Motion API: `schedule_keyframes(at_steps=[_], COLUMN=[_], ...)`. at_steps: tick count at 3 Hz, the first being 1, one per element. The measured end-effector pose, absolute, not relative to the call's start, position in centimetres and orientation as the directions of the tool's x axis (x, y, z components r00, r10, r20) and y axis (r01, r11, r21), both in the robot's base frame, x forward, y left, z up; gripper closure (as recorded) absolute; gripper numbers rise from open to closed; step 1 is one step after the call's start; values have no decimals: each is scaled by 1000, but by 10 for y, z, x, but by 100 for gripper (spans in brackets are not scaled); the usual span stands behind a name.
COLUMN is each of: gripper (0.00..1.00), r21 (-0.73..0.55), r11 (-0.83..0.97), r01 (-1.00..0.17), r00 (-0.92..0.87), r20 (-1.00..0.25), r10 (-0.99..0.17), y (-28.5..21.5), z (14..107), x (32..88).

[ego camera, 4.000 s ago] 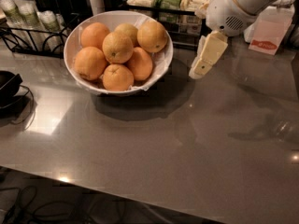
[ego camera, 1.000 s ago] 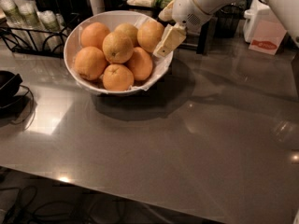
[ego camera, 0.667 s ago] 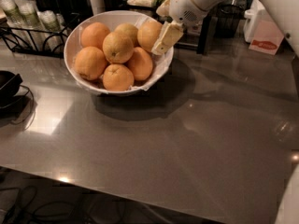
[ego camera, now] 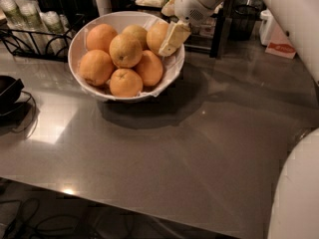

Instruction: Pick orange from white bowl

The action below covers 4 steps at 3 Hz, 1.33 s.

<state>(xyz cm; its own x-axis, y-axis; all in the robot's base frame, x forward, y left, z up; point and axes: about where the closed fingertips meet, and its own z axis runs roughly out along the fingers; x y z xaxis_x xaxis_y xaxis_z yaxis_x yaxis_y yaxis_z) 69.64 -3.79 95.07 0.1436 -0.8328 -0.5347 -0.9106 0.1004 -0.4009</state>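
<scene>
Camera view: large, pale yellowish-orange dimpled orange (ego camera: 125,50) sat top-centre of pile in wide white paper-lined bowl (ego camera: 119,18). White-and-cream robot gripper (ego camera: 173,38) hung over bowl's right side, against neighbouring fruit (ego camera: 155,36); grip state: open. Reach step. Next move likely called for shifting left, then descending onto pale orange.

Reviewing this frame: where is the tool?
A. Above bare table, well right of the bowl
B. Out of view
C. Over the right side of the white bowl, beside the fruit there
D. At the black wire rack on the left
C: the tool hangs over the right side of the white bowl, right beside the rear-right fruit, not above bare table or the rack.
</scene>
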Motion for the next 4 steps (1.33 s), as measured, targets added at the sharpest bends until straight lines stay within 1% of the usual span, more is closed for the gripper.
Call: schedule_keyframes(at_steps=[3, 4], gripper=[27, 46], r21=[-352, -352], r11=[67, 67], r01=[-933, -934], r00=[133, 133], r20=[-515, -515], r10=[-847, -847], y=[-38, -38], z=[924, 924], x=[703, 703])
